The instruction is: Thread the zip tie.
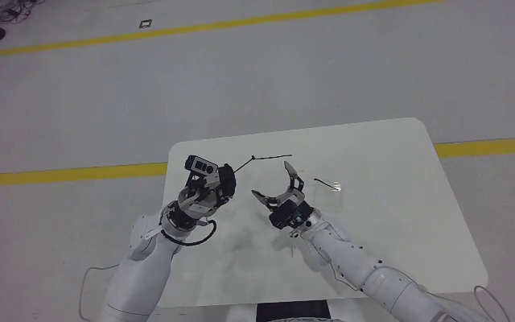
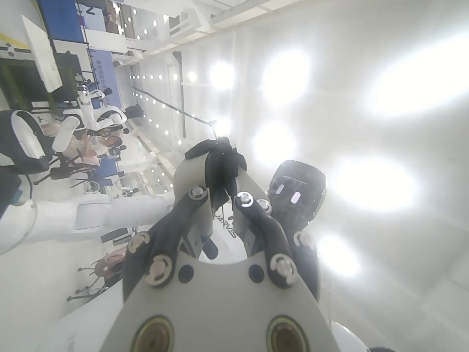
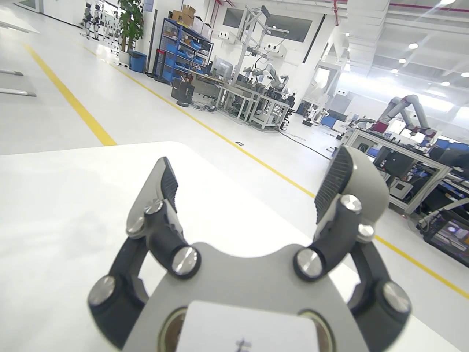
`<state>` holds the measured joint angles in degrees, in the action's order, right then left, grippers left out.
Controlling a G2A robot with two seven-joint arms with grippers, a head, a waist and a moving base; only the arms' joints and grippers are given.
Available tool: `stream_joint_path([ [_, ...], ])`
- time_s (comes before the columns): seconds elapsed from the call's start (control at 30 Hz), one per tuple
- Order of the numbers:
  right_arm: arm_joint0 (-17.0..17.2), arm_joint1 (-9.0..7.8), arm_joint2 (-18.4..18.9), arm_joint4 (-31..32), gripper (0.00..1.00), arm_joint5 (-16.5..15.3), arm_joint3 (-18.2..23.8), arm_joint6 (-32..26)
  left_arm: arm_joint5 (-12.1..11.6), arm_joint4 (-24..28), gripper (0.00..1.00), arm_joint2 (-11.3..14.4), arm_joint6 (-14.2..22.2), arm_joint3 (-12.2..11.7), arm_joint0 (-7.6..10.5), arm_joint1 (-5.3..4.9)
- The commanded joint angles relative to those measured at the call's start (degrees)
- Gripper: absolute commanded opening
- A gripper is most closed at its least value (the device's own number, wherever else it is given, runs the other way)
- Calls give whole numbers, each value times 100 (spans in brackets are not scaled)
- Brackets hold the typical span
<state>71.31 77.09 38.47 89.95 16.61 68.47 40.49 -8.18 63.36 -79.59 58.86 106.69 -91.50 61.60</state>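
Top view, white table on grey yellow-lined floor, left gripper clamping zip tie, right gripper spread.

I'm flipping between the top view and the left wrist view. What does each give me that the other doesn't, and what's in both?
Top view: the right claw, open and empty over the white table, and a small thin item lying on the table beyond it.
Left wrist view: a close look at the pads pressed together on the end of the black zip tie.
Both: the left claw shut on that zip tie, whose strap sticks out past the fingertips with a bend partway along.
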Motion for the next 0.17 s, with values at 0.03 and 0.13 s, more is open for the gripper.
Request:
stream_joint_path([
  [0.03,0,0,0,0,100,0,0,0,0,0,0,0,0,0,0,0],
  [0.13,0,0,0,0,100,0,0,0,0,0,0,0,0,0,0,0],
])
